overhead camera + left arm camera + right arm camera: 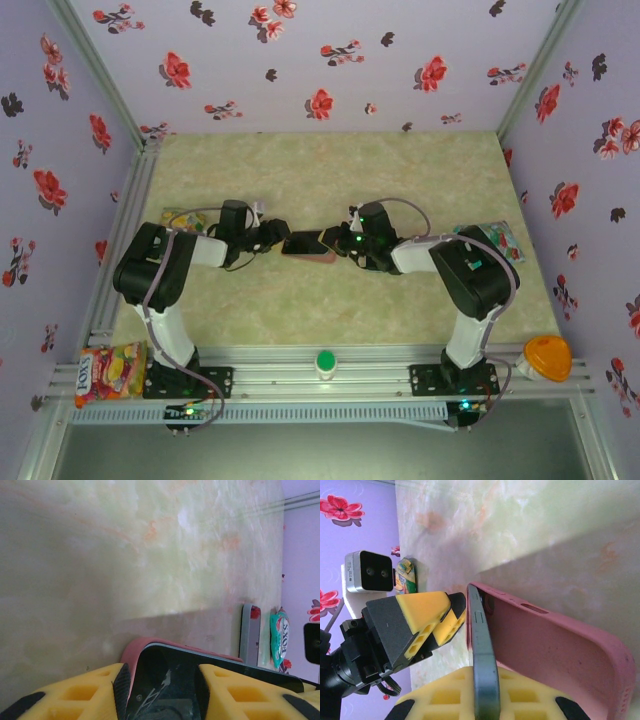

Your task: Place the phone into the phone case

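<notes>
The phone hangs between my two grippers over the middle of the table. From the right wrist I see it edge-on. Its far end is tucked inside the lip of the pink case, and from there the two spread apart like a hinge, so the near end is not yet seated.

My right gripper is clamped on the phone across its thickness, with a yellow finger on each side. My left gripper meets the far end, where phone and case join. Its jaws stand apart, with the glass showing in the gap. I judge it is bracing that end, not pinching it, though I cannot see the contact itself.

The step in hand, as I read it, is closing that wedge. I would hold the left steady against the seated end so it cannot pop out, then swing the phone slowly toward the case with the right, keeping its long edge in line with the lip. The case looks soft, so it may flex away instead of snapping on. My right fingers also sit where the case wall has to go, so I expect to have to regrip.

A green snack bag lies well apart, out of the way.
</notes>
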